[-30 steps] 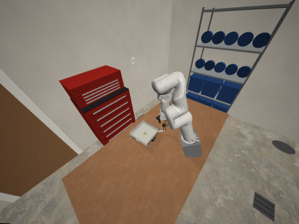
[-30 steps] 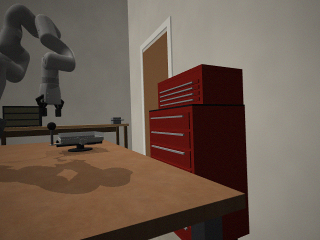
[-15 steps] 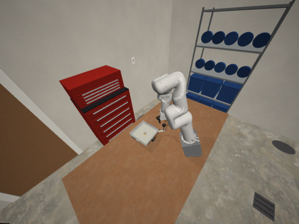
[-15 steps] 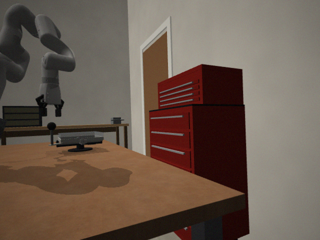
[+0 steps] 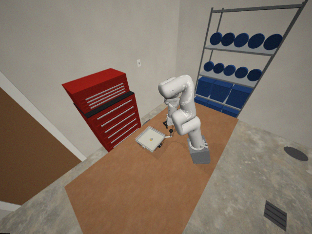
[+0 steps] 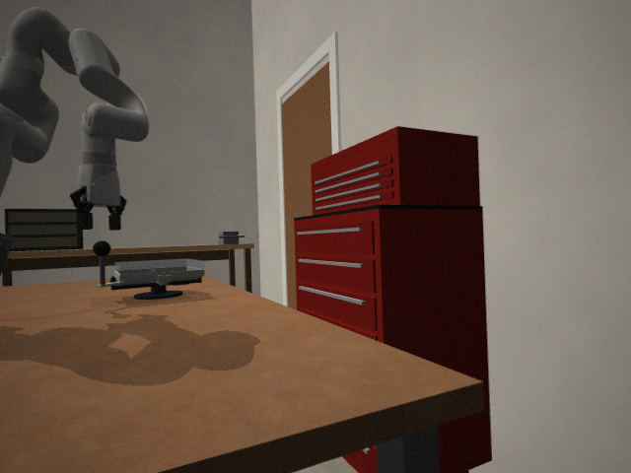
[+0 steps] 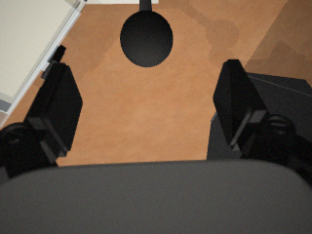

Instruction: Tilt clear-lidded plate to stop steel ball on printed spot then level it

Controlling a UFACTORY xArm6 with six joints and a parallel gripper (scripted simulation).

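Gripper (image 7: 146, 104) hangs fully open and empty, its black fingers at mid-frame left and right. Above them, at upper centre of the wrist view, sits the black round handle knob (image 7: 146, 39); the white clear-lidded plate (image 7: 24, 44) fills the upper left corner.

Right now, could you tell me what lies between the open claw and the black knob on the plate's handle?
Nothing: in the exterior view, the claw hangs above the knob with only air between.

The arm (image 5: 185, 106) is glossy white, built of rounded tubular links. It stands on a grey block base (image 5: 201, 154). Its gripper (image 6: 99, 209) has blocky black fingers.
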